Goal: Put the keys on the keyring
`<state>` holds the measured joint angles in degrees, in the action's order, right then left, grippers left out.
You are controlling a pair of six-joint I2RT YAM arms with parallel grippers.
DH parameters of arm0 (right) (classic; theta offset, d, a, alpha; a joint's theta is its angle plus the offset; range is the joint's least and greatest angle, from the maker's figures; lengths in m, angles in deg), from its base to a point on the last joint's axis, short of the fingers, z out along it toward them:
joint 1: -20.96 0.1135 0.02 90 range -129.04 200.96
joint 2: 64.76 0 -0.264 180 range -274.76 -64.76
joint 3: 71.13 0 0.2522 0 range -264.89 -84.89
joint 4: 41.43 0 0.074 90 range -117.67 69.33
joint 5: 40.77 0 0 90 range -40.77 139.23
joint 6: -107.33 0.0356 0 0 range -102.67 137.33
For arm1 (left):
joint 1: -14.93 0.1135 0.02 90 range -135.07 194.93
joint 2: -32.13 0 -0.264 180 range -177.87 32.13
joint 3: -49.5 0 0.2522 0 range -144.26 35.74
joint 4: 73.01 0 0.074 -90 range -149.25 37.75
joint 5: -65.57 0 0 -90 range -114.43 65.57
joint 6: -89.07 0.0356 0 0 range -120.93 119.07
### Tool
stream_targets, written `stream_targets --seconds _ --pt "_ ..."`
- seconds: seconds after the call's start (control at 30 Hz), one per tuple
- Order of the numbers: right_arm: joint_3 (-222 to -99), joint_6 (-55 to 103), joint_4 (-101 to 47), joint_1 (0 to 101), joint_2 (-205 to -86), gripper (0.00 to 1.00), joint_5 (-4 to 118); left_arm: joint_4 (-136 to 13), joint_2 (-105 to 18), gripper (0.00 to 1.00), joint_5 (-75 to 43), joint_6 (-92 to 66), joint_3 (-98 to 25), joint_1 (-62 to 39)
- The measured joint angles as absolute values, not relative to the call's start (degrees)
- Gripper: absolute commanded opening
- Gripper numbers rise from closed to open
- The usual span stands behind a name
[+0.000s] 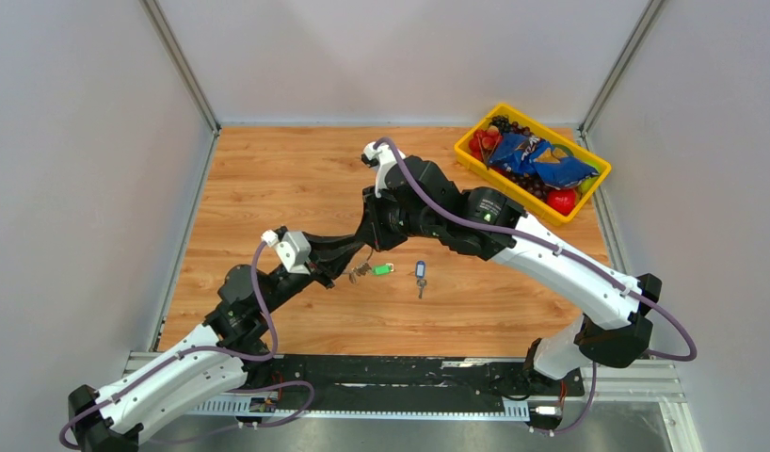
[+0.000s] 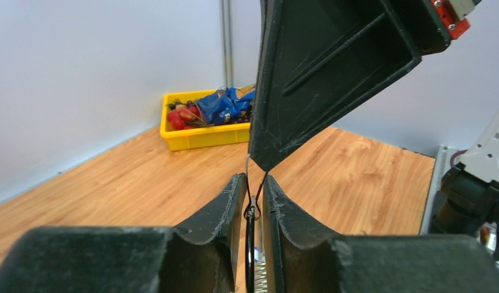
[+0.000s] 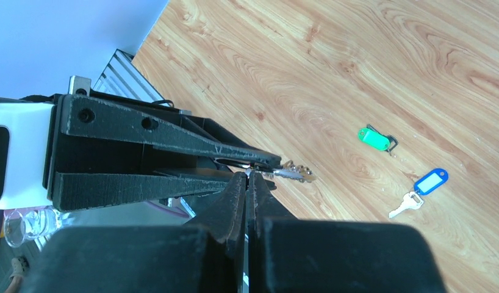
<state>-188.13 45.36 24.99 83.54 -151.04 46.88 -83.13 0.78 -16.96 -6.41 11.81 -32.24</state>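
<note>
My left gripper (image 1: 348,262) is shut on the keyring (image 2: 250,241), a thin dark ring seen edge-on between its fingers, with the plain metal key (image 3: 294,173) sticking out beside it. My right gripper (image 1: 367,243) is shut, and its tip (image 3: 247,175) pinches a thin wire loop (image 2: 254,189) of the ring just above the left fingers. Both hold it high above the table. The green-tagged key (image 1: 382,269) lies on the table to the right of the grippers and shows in the right wrist view (image 3: 375,138). The blue-tagged key (image 1: 420,273) lies further right, also in that view (image 3: 429,182).
A yellow bin (image 1: 466,155) holding a blue snack bag and toy fruit stands at the back right corner; it shows in the left wrist view (image 2: 198,137) too. Grey walls close the wooden table (image 1: 296,179) on three sides.
</note>
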Motion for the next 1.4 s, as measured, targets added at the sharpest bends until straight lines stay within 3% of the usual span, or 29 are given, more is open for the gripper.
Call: stream_targets --seconds 0.03,0.1,0.63,1.03,1.4 --pt "-188.1 45.4 24.9 83.5 -151.0 0.0 46.9 -83.2 0.7 0.06 -16.6 -6.4 11.8 -32.2" --pt "-188.1 45.4 24.8 83.5 -151.0 0.0 46.9 -83.3 0.5 0.01 -16.1 -6.5 11.8 -32.3" --pt "-188.1 45.3 24.7 83.5 -151.0 0.0 46.1 -80.6 -0.4 0.01 -16.8 -7.4 9.9 -32.3" --pt "-188.1 45.3 24.3 83.6 -151.0 0.0 46.6 -79.5 -0.2 0.33 -17.2 -7.7 9.7 -32.3" --pt "-188.5 45.3 23.9 84.3 -151.0 0.0 47.6 -77.8 0.5 0.35 -18.0 -7.7 9.7 -32.2"
